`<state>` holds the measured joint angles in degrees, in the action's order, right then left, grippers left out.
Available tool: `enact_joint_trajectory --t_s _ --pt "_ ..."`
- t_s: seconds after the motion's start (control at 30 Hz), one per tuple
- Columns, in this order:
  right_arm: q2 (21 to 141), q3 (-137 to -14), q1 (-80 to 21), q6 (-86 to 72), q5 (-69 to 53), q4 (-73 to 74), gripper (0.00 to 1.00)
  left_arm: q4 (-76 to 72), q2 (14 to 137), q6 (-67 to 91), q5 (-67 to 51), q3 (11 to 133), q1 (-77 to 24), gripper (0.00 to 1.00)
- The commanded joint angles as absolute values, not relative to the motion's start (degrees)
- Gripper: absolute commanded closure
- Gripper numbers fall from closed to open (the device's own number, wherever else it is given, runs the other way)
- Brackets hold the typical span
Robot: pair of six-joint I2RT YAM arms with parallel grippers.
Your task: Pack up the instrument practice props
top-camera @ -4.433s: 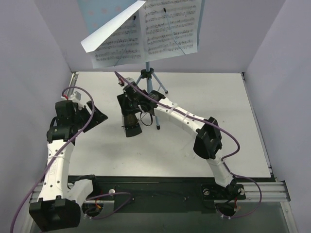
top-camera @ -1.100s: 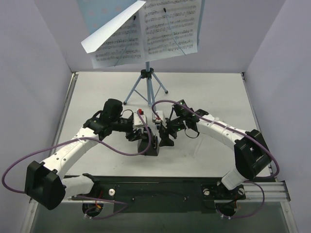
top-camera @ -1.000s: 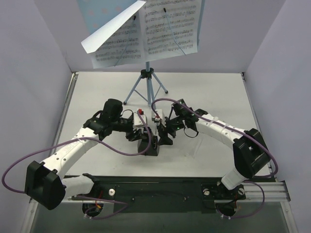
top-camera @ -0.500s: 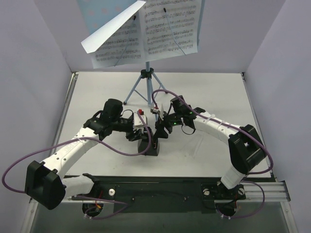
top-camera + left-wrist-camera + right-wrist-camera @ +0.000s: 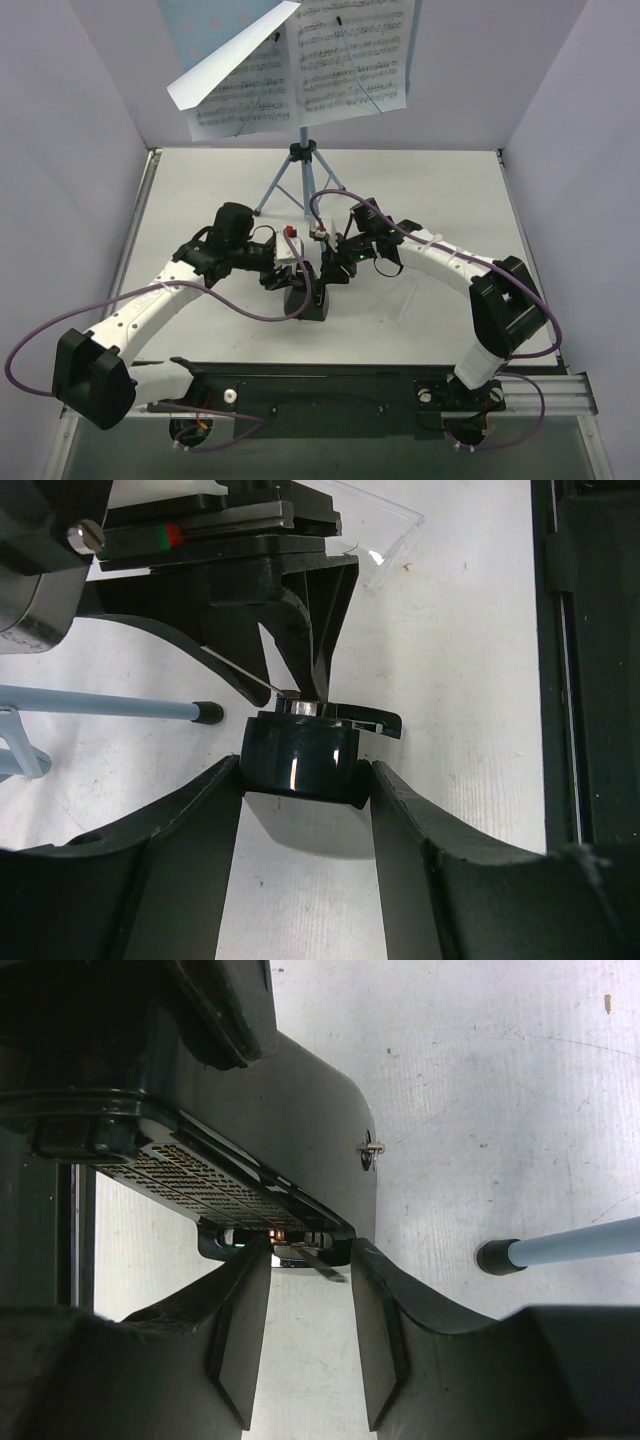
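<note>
The small dark metronome [image 5: 310, 304] stands upright on the white table, in front of the tripod. My left gripper [image 5: 298, 290] is shut on its body [image 5: 300, 762], with both fingers against its sides. My right gripper [image 5: 328, 272] is open, its fingers either side of the metronome's top and thin pendulum rod [image 5: 327, 1267] without gripping. The light-blue music stand [image 5: 190, 30] on tripod legs [image 5: 276, 190] stands at the back. It holds white sheet-music pages [image 5: 350, 60], and one page [image 5: 225, 62] is folded over.
A tripod leg and its black foot [image 5: 498, 1257] lie close to the right of my right gripper and also show in the left wrist view [image 5: 100, 706]. A clear plastic piece [image 5: 385, 535] lies on the table beyond the grippers. Lilac walls enclose the table; a black rail [image 5: 330, 385] runs along the near edge.
The left arm came in and closed on the metronome, then held still. The right gripper let go, drew back right, then moved left up to the metronome's top.
</note>
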<state>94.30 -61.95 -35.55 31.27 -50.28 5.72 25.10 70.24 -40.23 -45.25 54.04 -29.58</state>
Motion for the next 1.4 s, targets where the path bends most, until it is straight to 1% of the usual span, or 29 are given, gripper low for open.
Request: enact_joint_trajectory --t_s 0.0,0.37,0.53,0.63,1.37 --pt "93.8 -63.0 -35.2 33.1 -53.4 6.3 0.68 28.5 71.7 -43.1 -43.3 54.1 -30.1 1.0" --pt "93.3 -62.0 -34.9 32.4 -53.9 5.9 0.79 28.6 71.5 -43.4 -43.2 54.0 -30.1 1.0" --pt "92.8 -61.4 -34.4 32.1 -54.4 6.2 0.87 28.7 71.5 -43.7 -43.3 53.7 -30.1 1.0" --pt "93.0 -61.7 -34.2 32.5 -55.2 6.8 0.9 28.7 71.6 -43.8 -43.5 53.7 -30.1 1.0" --pt "95.7 -65.4 -35.8 32.7 -58.4 6.9 0.91 25.8 72.2 -46.7 -42.8 53.8 -31.5 1.0"
